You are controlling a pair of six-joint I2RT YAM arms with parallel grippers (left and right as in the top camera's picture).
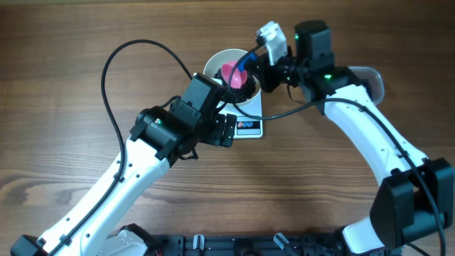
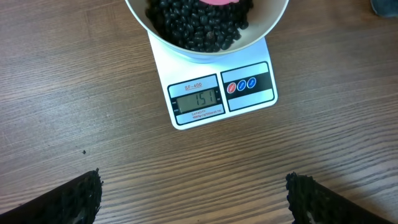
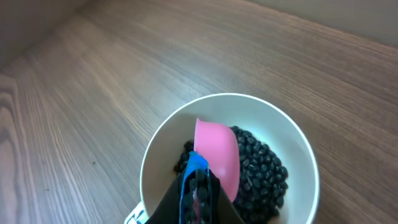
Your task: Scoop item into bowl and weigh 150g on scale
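The white bowl stands on the small white scale, whose display shows 151. Black beans lie heaped in the bowl. A pink scoop with a blue handle rests bowl-down on the beans, and my right gripper is shut on its handle. My left gripper hovers over the table just in front of the scale, open, its black fingers wide apart with only wood between them.
Part of a clear plastic tub shows behind the right arm at the back right. Black cables loop over the table left of the bowl. Both arms crowd round the scale.
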